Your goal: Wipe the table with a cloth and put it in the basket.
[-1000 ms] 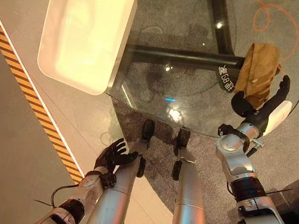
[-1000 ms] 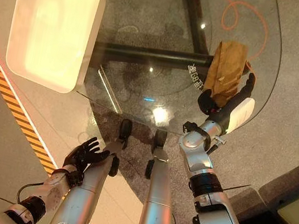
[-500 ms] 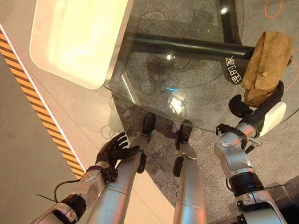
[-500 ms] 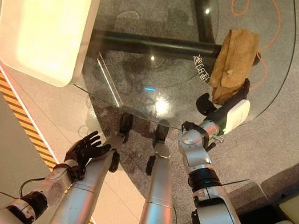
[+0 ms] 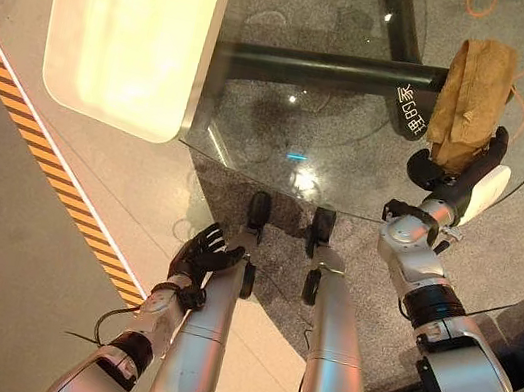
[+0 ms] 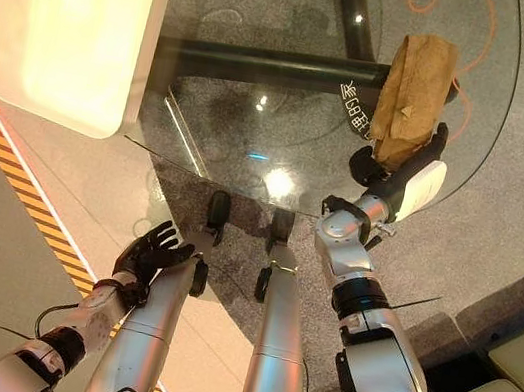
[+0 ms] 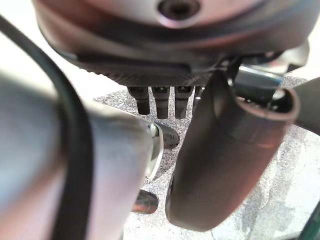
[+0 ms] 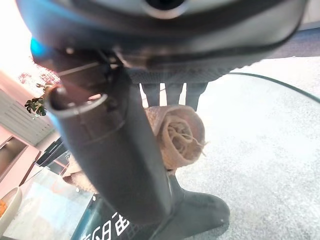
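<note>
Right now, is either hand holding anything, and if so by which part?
The right hand is at the near end of the brown cloth on the glass table; whether its fingers grip it cannot be told. The left hand hangs open, holding nothing.

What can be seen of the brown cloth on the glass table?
The cloth is tan and coarse, like burlap, bunched into a long crumpled roll. It lies on the glass table near its right edge, over the dark table leg below. The right hand touches its near end with straight fingers.
</note>
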Controlling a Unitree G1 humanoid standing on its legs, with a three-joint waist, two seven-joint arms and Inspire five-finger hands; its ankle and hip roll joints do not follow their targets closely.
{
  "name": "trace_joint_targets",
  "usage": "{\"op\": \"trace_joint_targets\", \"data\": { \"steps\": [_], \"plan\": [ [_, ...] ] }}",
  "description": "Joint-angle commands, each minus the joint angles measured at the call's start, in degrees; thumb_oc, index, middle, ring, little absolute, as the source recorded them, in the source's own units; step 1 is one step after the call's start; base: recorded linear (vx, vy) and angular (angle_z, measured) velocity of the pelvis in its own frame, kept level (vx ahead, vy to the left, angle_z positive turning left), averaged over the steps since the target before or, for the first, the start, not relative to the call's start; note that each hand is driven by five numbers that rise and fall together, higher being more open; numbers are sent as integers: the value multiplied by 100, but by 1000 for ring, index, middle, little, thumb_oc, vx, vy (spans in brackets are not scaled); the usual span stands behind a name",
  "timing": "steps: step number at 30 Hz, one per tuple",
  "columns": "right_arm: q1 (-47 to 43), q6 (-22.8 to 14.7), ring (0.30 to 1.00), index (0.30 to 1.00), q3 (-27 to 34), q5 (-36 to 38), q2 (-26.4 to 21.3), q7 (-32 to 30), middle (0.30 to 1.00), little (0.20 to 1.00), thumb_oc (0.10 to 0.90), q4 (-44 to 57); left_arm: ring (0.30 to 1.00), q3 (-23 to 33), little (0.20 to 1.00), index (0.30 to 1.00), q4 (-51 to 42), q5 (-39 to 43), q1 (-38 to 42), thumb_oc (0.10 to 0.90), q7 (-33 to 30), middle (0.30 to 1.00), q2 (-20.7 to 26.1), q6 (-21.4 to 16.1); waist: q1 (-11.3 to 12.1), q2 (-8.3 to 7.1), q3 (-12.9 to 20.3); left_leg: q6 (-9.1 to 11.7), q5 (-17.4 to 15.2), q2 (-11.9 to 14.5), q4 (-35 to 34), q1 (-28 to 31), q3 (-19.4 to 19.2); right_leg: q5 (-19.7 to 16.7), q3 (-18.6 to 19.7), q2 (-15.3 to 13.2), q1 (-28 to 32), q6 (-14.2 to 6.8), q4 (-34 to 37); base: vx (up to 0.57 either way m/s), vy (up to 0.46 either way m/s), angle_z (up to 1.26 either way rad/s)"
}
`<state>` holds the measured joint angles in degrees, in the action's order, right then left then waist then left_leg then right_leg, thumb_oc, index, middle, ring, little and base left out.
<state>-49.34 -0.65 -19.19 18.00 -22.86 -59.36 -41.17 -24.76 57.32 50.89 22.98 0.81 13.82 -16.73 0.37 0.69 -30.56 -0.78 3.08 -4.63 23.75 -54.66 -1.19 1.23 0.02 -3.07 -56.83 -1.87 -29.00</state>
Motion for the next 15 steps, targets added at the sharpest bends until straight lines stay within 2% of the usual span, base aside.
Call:
{"op": "trace_joint_targets", "data": {
  "steps": [1,4,8,10,15],
  "plan": [
    [-326,-364,900,900,-28,160,-515,-101,900,900,800,110,900,-121,900,900,306,-20,-413,800,90,900,-388,-15,184,103,77,-19,-570,-149,546,-176,265,-365,-366,186,-32,14,317,0,0,0],
    [-425,-385,900,900,20,209,-536,-114,900,900,800,124,900,-110,900,900,339,-4,-382,800,101,900,-390,-24,177,96,77,-24,-558,-155,547,-223,266,-376,-373,183,-85,15,306,0,0,0],
    [-564,-211,900,900,-41,231,-501,-16,900,900,800,85,900,-97,900,900,407,-20,-346,800,87,900,-425,-42,196,77,77,-23,-566,-149,548,-229,272,-360,-402,176,-81,28,310,0,0,0],
    [-623,-150,300,300,-95,288,-512,94,300,200,100,33,900,-93,900,900,430,-43,-322,800,75,900,-446,-62,208,68,77,-23,-570,-147,562,-250,279,-359,-416,171,-92,34,307,0,0,0],
    [-736,-11,300,300,-231,440,-581,345,300,200,100,-80,900,-98,900,900,517,-52,-317,800,141,900,-444,-130,234,45,77,-9,-572,-154,572,-266,298,-364,-447,160,-79,29,330,0,0,0]
  ]
}}
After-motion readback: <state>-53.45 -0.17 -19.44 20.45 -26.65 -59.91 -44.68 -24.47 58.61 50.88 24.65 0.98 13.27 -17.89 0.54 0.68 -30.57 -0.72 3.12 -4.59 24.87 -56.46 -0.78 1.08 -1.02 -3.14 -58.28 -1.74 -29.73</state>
